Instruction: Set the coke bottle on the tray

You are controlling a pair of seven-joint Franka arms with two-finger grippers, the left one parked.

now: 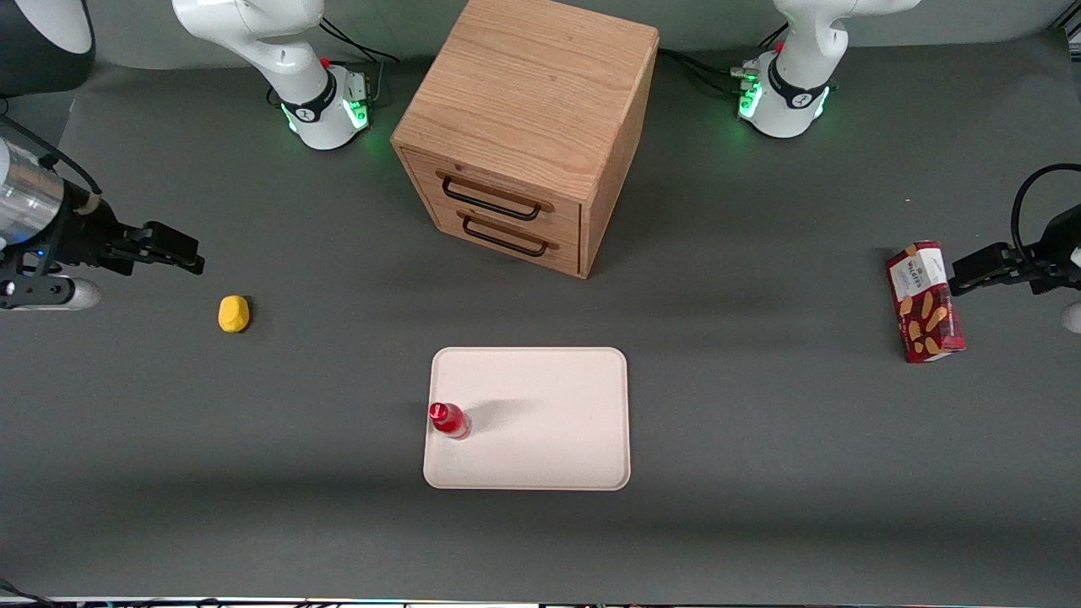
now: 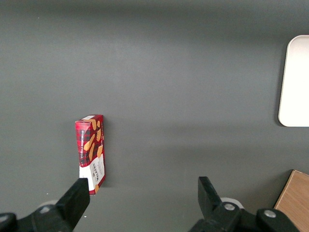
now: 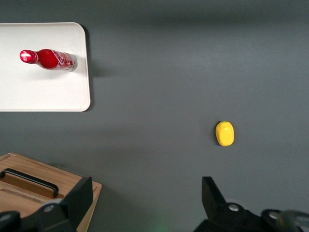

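Coke bottle (image 1: pixel 448 420) stood upright on tray (image 1: pixel 549 439), just inside edge nearest gripper (image 1: pixel 173 251). Gripper hung open and empty above worktop (image 1: pixel 760 473), well apart from tray, yellow lump (image 1: pixel 234 313) near it. Placing step judged complete; next move called only for arm to stay clear. Tray held bottle alone. Cabinet (image 1: pixel 524 127) drawers appeared shut, contents hidden.

R arm: raised, working-arm end | hand (image 1: pixel 190 257): fingers apart, empty
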